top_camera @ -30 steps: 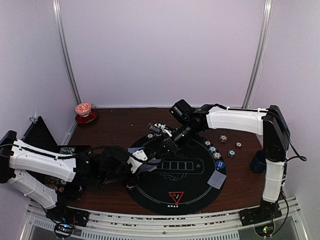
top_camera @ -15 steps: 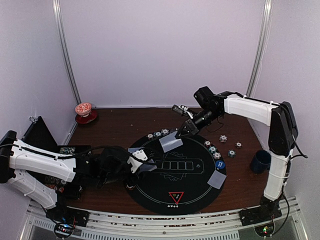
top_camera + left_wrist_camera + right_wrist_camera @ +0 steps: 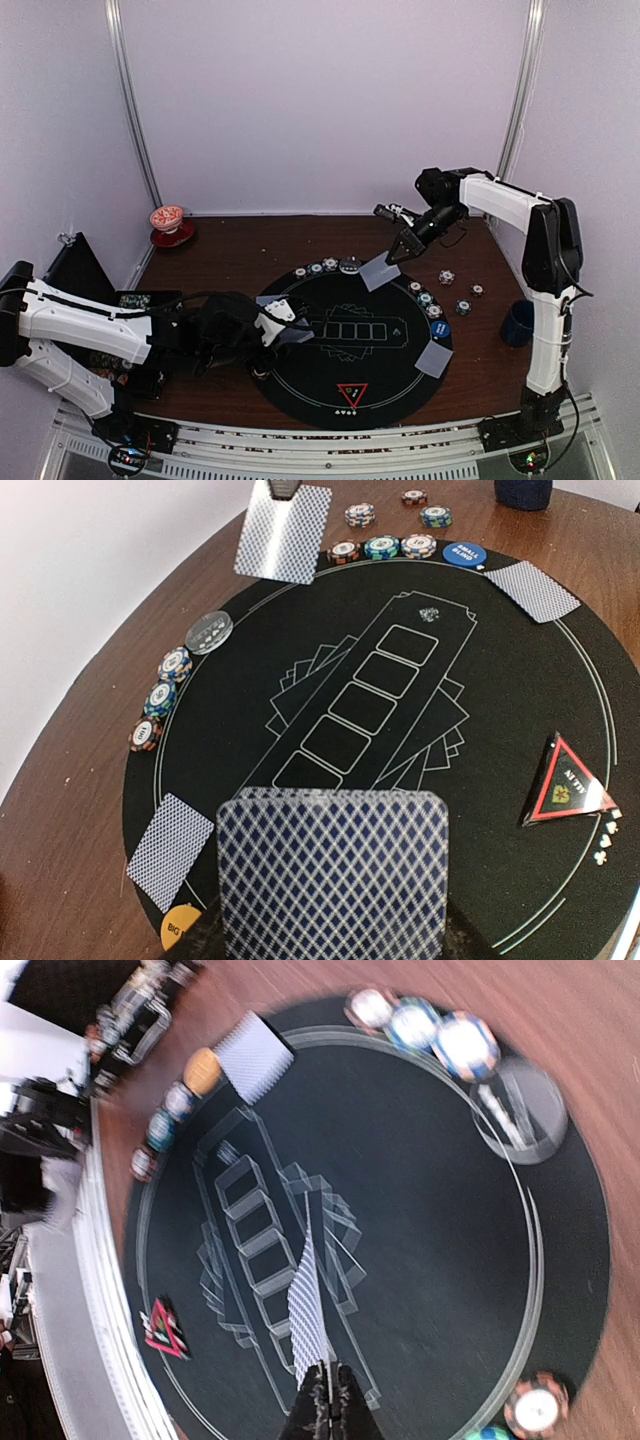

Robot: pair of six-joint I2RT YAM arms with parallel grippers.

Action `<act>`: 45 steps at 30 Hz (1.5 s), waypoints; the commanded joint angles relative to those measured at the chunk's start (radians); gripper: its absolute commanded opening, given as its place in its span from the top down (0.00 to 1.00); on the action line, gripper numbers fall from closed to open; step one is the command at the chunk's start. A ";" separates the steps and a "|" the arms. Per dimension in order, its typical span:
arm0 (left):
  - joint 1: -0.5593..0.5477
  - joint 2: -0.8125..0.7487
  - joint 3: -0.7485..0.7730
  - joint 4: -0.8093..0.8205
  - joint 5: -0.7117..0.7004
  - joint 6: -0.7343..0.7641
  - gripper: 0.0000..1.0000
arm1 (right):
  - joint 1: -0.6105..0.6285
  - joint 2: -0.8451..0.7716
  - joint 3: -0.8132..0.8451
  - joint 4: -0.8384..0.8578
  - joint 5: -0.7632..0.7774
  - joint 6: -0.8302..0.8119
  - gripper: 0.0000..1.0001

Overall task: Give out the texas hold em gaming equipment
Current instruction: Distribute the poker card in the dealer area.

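My left gripper (image 3: pixel 283 333) is shut on a deck of blue-backed playing cards (image 3: pixel 335 875), held low over the near-left of the round black mat (image 3: pixel 350 350). The right gripper (image 3: pixel 402 248) is shut on a single card (image 3: pixel 378 272), which hangs over the mat's far-right rim; it shows edge-on (image 3: pixel 308 1310) in the right wrist view. One card (image 3: pixel 170 850) lies face down at the mat's left beside an orange button (image 3: pixel 180 927), another (image 3: pixel 532 588) at its right by a blue button (image 3: pixel 463 553). Poker chips (image 3: pixel 160 698) line the rim in rows. A red triangle marker (image 3: pixel 352 394) sits at the near edge.
A dark blue mug (image 3: pixel 517 323) stands at the table's right edge, with three loose chips (image 3: pixel 464 307) between it and the mat. A red-and-white cup on a saucer (image 3: pixel 167 222) sits at the back left. A clear round button (image 3: pixel 208 633) lies on the mat's rim.
The right arm has swung from the mat's middle, near the left gripper, out to the back right, carrying one card. The left arm and deck have stayed put.
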 commanded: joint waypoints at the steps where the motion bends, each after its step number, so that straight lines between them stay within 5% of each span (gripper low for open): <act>1: -0.005 -0.007 0.009 0.075 0.008 0.003 0.48 | -0.031 0.050 0.034 -0.093 0.094 -0.078 1.00; 18: -0.005 0.018 0.017 0.077 0.007 0.006 0.48 | -0.041 0.420 0.501 -0.171 0.357 -0.051 1.00; 25: -0.005 0.034 0.022 0.078 0.005 0.005 0.48 | -0.039 0.438 0.490 -0.078 0.490 -0.077 1.00; 45: -0.005 0.042 0.025 0.076 -0.003 0.006 0.48 | 0.031 0.447 0.439 0.052 0.539 -0.067 0.89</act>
